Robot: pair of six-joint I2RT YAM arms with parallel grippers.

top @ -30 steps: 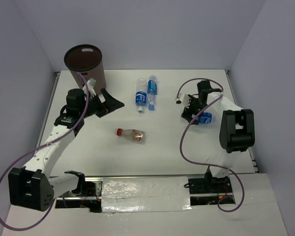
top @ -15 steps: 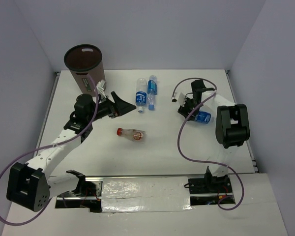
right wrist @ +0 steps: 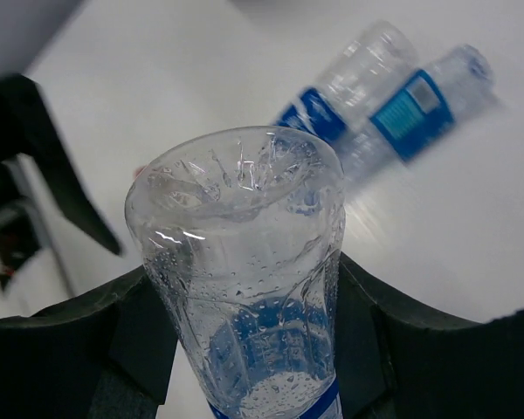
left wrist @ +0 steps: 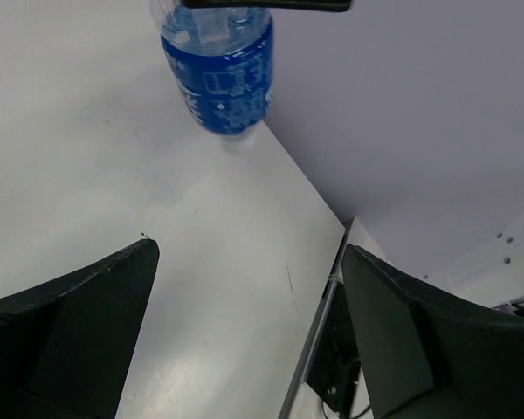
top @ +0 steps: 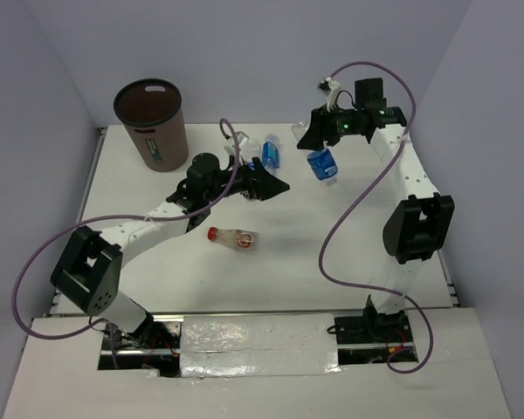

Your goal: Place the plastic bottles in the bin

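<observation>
My right gripper (top: 319, 144) (right wrist: 253, 349) is shut on a clear plastic bottle (top: 323, 164) (right wrist: 244, 262) with a blue label, held in the air above the back of the table. Two more blue-labelled bottles (right wrist: 367, 96) lie side by side on the table; in the top view one (top: 271, 154) shows beside my left gripper (top: 273, 186) (left wrist: 249, 253). That gripper is open and empty. A blue-labelled bottle (left wrist: 223, 70) shows at the top of the left wrist view. A red-capped bottle (top: 234, 237) lies mid-table. The brown bin (top: 153, 122) stands at the back left.
The white table (top: 332, 253) is walled at the back and on both sides. Its right edge (left wrist: 327, 288) shows in the left wrist view. Purple cables loop off both arms. My left arm stretches high across the table from the left.
My right gripper closed on the bottle at the right and lifted it up and back toward the centre. My left arm swung from beside the bin to the two bottles in the middle.
</observation>
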